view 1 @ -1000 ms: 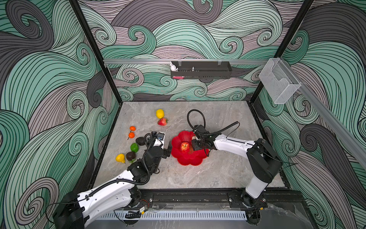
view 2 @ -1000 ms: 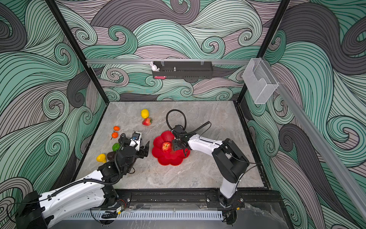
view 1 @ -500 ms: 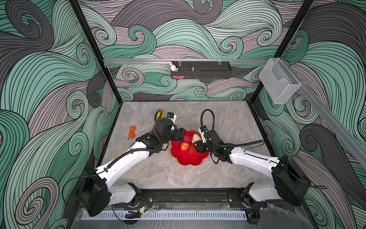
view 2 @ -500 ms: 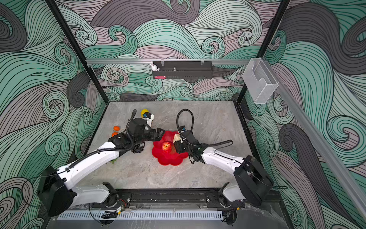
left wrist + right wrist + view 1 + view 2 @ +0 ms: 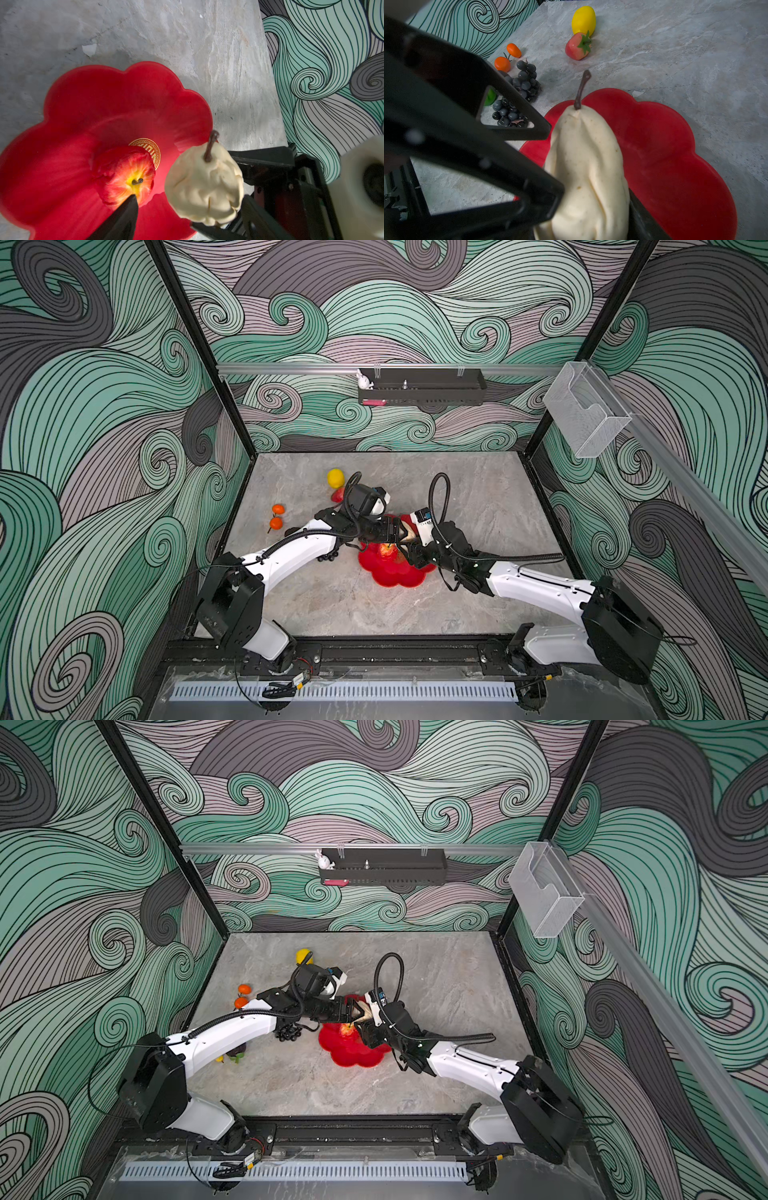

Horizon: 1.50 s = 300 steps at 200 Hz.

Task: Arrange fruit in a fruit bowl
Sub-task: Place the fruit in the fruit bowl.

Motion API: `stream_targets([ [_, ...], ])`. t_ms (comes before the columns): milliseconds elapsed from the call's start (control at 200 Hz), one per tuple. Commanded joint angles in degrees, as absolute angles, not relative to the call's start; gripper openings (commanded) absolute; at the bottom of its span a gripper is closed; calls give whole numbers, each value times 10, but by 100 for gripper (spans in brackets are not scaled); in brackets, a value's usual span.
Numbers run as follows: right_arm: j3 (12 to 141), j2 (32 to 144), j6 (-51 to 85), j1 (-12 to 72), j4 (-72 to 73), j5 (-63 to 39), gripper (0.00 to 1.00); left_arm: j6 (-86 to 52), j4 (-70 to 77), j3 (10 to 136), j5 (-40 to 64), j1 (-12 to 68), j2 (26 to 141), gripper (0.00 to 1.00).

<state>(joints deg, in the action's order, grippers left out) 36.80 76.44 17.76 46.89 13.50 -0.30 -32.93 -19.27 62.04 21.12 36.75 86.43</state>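
The red scalloped fruit bowl lies mid-table with a red apple inside. Over its far rim my right gripper is shut on a beige lumpy pear. My left gripper faces it, open, one finger on either side of the pear. On the table lie a lemon, strawberry, two oranges, a grape bunch and a lime.
More small fruit lies under my left forearm near the left wall. A black wall tray with a white rabbit figure hangs at the back. A clear bin is mounted on the right wall.
My left gripper has left the fruit at the left and swung across to the bowl, where it now brackets the pear. The right gripper has brought the pear up over the bowl's far rim.
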Motion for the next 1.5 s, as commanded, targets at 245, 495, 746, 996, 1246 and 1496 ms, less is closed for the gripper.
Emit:
stream_targets([
  [245, 354, 744, 161, 483, 178, 4, 54, -346, -183, 650, 274, 364, 895, 58],
  [495, 353, 741, 159, 484, 178, 4, 54, -350, -176, 654, 277, 365, 905, 47],
  [746, 364, 729, 171, 485, 135, 39, 72, -332, -188, 663, 235, 366, 904, 44],
  [996, 361, 670, 196, 479, 55, 103, 95, -277, -223, 706, 150, 366, 925, 43],
  [1246, 309, 598, 199, 470, 39, 125, 96, -202, -247, 741, 36, 368, 962, 43],
  [1496, 280, 571, 204, 464, 45, 116, 96, -154, -255, 748, -39, 368, 995, 43],
])
